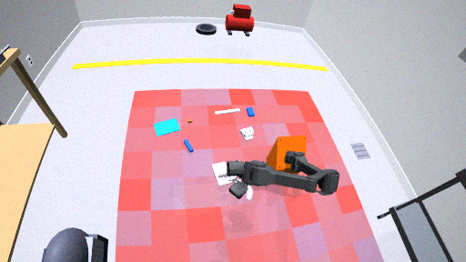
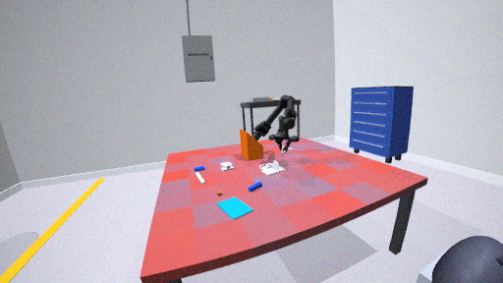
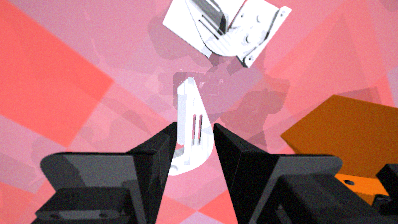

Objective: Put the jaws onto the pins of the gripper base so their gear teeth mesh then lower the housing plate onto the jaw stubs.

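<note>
My gripper [image 2: 283, 149] [image 3: 195, 126] is shut on a white jaw [image 1: 249, 193] [image 3: 202, 142], a curved wedge with two slots whose narrow end points away from the hand. It hangs above the table. The white gripper base [image 1: 219, 175] [image 2: 269, 170] [image 3: 261, 21] lies flat on the table, ahead of the held jaw in the wrist view and apart from it. A white piece stands up on the base; it looks like the other jaw, but whether its teeth sit on a pin is unclear. Another small white part [image 1: 247, 133] [image 2: 226, 166] lies farther off, perhaps the housing plate; its shape is too small to tell.
An orange angled block [image 1: 291, 149] [image 2: 251, 147] [image 3: 345, 135] stands beside the arm. A cyan plate [image 1: 167, 126] [image 2: 235, 208], a blue rod [image 1: 188, 146] [image 2: 254, 187], a blue block [image 1: 250, 112] [image 2: 199, 168], a white bar [image 1: 227, 111] [image 2: 199, 177] and a small brown piece [image 1: 190, 121] [image 2: 219, 194] lie around.
</note>
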Robot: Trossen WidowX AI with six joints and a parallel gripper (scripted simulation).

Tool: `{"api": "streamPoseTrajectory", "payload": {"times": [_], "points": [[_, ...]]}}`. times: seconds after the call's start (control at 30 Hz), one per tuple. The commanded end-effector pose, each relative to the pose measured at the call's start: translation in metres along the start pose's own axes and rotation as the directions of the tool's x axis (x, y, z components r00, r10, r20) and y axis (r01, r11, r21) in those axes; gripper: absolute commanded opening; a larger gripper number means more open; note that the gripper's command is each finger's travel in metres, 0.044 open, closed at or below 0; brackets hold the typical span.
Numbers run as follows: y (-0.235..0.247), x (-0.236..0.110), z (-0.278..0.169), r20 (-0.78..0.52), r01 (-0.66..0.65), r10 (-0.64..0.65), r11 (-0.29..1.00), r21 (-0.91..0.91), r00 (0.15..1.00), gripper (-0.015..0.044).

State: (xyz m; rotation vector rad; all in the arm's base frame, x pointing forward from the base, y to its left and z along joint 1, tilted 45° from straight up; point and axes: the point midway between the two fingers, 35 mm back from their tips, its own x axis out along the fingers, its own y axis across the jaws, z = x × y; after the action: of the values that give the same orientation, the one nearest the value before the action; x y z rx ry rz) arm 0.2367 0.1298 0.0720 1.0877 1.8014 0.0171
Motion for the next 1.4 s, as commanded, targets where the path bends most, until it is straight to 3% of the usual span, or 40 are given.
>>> {"api": "streamPoseTrajectory", "payload": {"times": [0.0,0.67,1.37], "points": [[-0.004,0.0,0.016,0.008,0.006,-0.005,0.996,-0.087,1.0,0.0134],[-0.033,-0.001,0.075,0.015,0.02,-0.014,0.889,-0.458,1.0,0.0134],[-0.079,0.001,0.128,0.002,0.007,-0.009,0.63,-0.776,1.0,0.0134]]}}
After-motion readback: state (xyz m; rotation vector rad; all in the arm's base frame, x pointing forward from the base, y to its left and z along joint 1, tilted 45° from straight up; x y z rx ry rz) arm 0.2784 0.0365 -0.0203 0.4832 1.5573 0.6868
